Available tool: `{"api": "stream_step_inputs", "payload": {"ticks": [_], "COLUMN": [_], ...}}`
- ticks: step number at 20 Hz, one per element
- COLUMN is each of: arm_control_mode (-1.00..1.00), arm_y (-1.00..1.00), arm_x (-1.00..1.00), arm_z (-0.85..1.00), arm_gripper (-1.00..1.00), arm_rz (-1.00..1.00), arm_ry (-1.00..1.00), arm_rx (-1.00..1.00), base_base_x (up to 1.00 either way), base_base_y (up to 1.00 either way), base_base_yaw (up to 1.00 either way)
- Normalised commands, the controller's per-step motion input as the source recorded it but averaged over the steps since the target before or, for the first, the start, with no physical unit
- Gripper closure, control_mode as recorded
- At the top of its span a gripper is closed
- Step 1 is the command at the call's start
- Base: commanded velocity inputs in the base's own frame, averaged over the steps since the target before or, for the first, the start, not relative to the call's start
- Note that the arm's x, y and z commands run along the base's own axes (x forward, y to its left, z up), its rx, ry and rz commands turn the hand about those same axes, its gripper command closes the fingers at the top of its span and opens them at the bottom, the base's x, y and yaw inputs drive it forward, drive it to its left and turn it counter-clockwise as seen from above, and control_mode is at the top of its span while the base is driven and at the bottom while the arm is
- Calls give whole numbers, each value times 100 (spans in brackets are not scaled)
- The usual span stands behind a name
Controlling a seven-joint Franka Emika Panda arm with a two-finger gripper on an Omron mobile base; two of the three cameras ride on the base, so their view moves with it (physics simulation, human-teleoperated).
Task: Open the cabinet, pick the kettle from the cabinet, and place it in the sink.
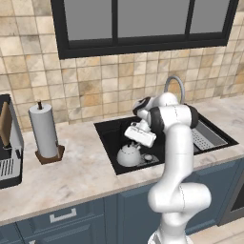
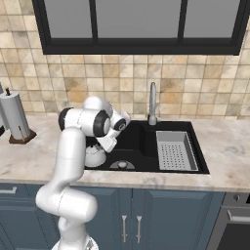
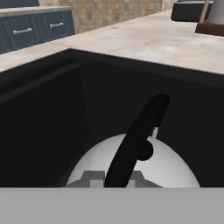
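The whitish-grey kettle (image 1: 127,156) (image 2: 95,156) stands upright in the left part of the black sink (image 1: 107,136) (image 2: 141,141), near its front wall. My gripper (image 1: 134,143) (image 2: 101,145) reaches down from above and is shut on the kettle's dark arched handle. In the hand view the kettle's handle (image 3: 140,140) runs up the middle, very close, over the domed lid (image 3: 170,168) and its knob, with the sink's dark walls (image 3: 43,131) behind. The fingertips show at the bottom, on either side of the handle. Blue cabinets are in view.
A chrome gooseneck faucet (image 1: 175,86) (image 2: 153,102) rises behind the basin. A grey drying rack (image 1: 207,136) (image 2: 177,150) fills the sink's right part. A paper towel roll (image 1: 44,131) (image 2: 14,117) and a coffee machine (image 1: 7,143) stand on the counter to the left.
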Motion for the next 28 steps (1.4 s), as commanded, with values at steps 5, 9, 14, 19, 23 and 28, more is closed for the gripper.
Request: {"api": "stream_step_inputs", "payload": {"ticks": [5,9,14,19,23,28], "arm_control_mode": [-100,-100,-100,-100,-100,-100], "arm_y": [4,3,5,5,5,1], "arm_x": [22,22,25,28,29,28], "arm_z": [-22,-28,-32,-32,-32,-31], "arm_gripper": [100,100,100,100,100,100], "arm_rz": [0,0,0,0,0,0], "arm_ry": [0,0,0,0,0,1], "arm_rx": [0,0,0,0,0,0], "base_base_x": [0,0,0,0,0,0], "base_base_y": [0,0,0,0,0,0], "base_base_yaw": [0,0,0,0,0,0]}}
